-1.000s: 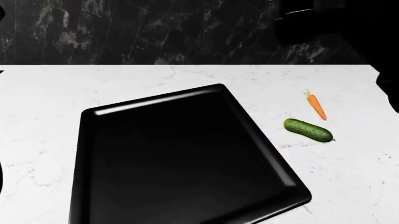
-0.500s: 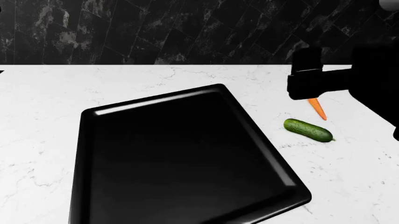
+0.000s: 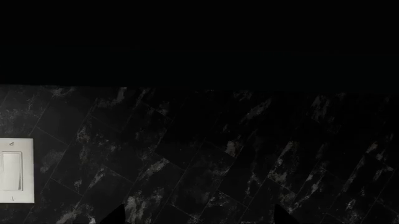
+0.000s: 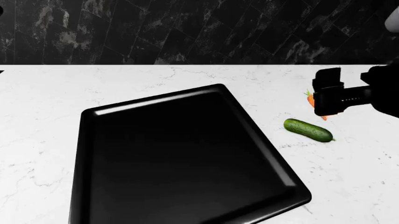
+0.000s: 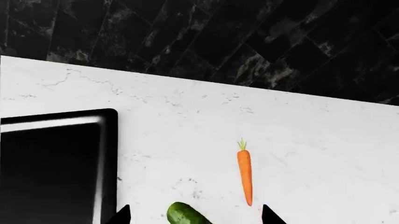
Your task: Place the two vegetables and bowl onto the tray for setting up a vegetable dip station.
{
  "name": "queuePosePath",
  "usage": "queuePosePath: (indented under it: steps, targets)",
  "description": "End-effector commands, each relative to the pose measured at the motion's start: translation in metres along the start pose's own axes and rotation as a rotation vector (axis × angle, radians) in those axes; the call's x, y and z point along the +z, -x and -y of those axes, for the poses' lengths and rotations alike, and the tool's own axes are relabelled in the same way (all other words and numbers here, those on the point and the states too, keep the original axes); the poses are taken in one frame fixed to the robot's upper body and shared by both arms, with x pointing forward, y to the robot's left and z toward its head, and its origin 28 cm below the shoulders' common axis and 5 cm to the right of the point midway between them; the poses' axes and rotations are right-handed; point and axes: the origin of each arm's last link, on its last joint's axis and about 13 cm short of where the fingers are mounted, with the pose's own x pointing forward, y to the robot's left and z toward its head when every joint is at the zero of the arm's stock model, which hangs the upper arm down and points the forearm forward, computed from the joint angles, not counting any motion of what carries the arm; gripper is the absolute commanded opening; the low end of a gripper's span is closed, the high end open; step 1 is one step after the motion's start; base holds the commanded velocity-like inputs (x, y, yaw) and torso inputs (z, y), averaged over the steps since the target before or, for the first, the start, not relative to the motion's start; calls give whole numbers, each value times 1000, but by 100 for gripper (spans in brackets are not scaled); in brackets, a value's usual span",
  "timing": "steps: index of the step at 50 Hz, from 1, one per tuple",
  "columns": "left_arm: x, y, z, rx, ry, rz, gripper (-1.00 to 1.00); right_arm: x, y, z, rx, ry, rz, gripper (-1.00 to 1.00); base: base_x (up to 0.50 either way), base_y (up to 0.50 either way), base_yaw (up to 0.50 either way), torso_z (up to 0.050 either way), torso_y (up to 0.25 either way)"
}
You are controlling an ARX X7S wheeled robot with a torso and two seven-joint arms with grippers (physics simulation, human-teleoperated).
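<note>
The right gripper (image 4: 328,99) has its two fingertips (image 5: 122,215) set wide apart, with nothing between them, and it hangs over the carrot (image 5: 245,172) near the right edge of the counter (image 4: 187,77). Over the last second this arm has moved to the right and dropped lower, so that in the head view it now hides most of the carrot. From the right wrist view the carrot lies between the two tips, and the cucumber (image 4: 309,129) sits just beside it, closer to the tray (image 4: 181,154) and apart from its rim. That suggests the carrot is the first pick, with the approach nearly lined up.

The tray holds nothing yet, and the bowl is in no view. Of the left gripper (image 3: 196,219) only two dark tips show, spread apart and empty, facing the dark tiled wall (image 3: 218,154) and a white wall switch (image 3: 16,170).
</note>
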Motion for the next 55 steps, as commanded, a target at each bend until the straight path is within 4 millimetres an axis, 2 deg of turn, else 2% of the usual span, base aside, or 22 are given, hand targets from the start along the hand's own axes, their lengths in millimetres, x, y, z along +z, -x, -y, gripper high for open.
queuePosePath:
  steps: [1, 11, 20, 28, 41, 48, 55]
  targets:
    - [-1, 0, 1, -2, -1, -4, 100, 1, -6, 22, 58, 28, -111, 100, 0, 0, 0, 0, 0]
    - [-1, -1, 1, 0, -2, -4, 100, 9, -24, 37, 79, 83, -186, 100, 0, 0, 0, 0, 0]
    - [-2, 0, 2, -4, -7, -3, 100, 18, -39, 42, 95, 192, -292, 100, 0, 0, 0, 0, 0]
    - [-2, 0, 2, -5, -8, -4, 100, 28, -51, 47, 101, 209, -326, 100, 0, 0, 0, 0, 0]
    - [-2, 1, 3, -10, -13, -4, 100, 33, -66, 42, 158, 329, -441, 100, 0, 0, 0, 0, 0]
    - [-2, 1, 3, -11, -14, -3, 100, 36, -71, 40, 199, 335, -463, 100, 0, 0, 0, 0, 0]
    - [-3, 0, 3, -12, -12, -5, 100, 31, -80, 35, 243, 363, -492, 100, 0, 0, 0, 0, 0]
